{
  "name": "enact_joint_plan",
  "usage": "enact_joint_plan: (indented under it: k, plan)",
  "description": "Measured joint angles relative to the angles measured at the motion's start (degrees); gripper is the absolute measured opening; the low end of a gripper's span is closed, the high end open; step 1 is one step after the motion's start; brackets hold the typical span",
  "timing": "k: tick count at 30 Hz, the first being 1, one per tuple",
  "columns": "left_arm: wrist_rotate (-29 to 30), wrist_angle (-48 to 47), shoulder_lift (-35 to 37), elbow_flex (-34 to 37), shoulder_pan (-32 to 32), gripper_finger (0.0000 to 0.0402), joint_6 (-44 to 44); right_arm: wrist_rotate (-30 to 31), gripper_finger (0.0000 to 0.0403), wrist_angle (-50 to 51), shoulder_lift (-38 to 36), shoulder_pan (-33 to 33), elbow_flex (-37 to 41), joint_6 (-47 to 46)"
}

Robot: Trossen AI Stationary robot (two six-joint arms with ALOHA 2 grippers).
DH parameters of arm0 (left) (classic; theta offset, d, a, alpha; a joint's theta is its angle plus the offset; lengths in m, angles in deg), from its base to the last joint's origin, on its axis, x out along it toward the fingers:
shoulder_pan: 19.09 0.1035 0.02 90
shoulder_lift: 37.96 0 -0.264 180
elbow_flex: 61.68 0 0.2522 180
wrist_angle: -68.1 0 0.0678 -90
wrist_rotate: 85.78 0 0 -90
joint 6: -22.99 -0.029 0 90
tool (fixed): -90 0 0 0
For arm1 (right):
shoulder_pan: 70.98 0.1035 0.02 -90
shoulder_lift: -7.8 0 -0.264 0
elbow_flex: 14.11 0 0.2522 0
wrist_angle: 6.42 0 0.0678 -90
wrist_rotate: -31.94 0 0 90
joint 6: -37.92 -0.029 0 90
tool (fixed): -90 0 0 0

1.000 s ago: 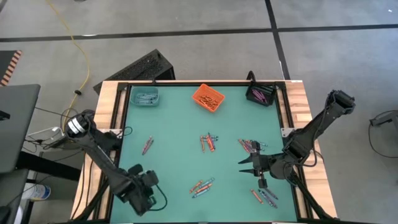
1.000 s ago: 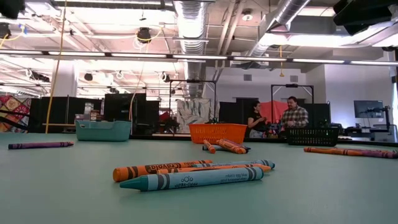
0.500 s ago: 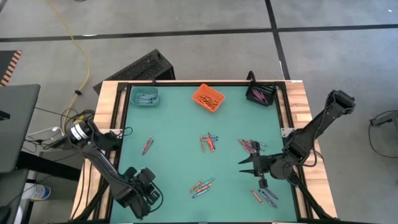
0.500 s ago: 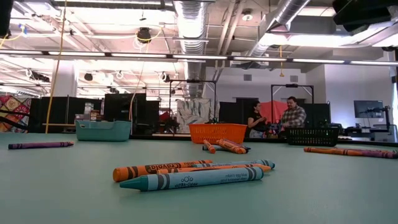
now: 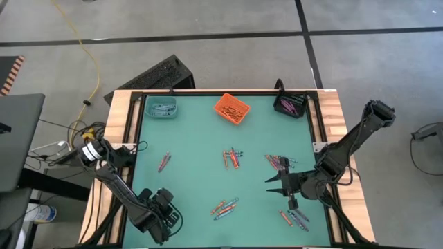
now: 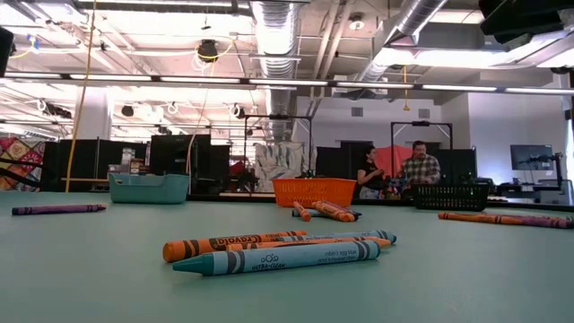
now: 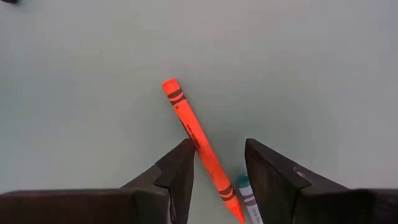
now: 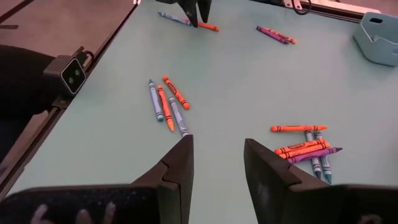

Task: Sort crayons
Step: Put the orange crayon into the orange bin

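High view: the green bench (image 5: pixel 194 138) carries crayons in loose groups. One pair lies toward the left (image 5: pixel 164 161), a cluster sits in the middle (image 5: pixel 232 158), another right of middle (image 5: pixel 279 162), a few lie near the front edge (image 5: pixel 225 207), and more lie at the front right (image 5: pixel 293 218). Along the far edge stand a teal bin (image 5: pixel 160 107), an orange bin (image 5: pixel 231 108) and a black bin (image 5: pixel 291 105), each with crayons inside.

The left gripper (image 5: pixel 165 220) is over the front left corner of the bench. In its wrist view its fingers (image 7: pixel 177 171) stand apart, with an orange crayon (image 7: pixel 199 144) lying on the bench between them and a blue one (image 7: pixel 247 196) just beside its tip; neither finger touches them.

The right gripper (image 5: pixel 275 182) hovers at the right side, pointing toward the middle, between the right cluster and the front-right group. Its fingers (image 8: pixel 179 165) are apart and hold nothing.

Low view shows two people (image 6: pixel 408 170) standing far behind the bench.
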Motion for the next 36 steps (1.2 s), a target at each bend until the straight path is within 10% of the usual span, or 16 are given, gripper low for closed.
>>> enact_joint_plan:
  k: [36]
  plan:
    - [2.09,2.19,-1.09,2.89,1.56,0.0007,-5.87,0.2,0.0133,-0.37,-0.02,0.0,-0.04,-0.15]
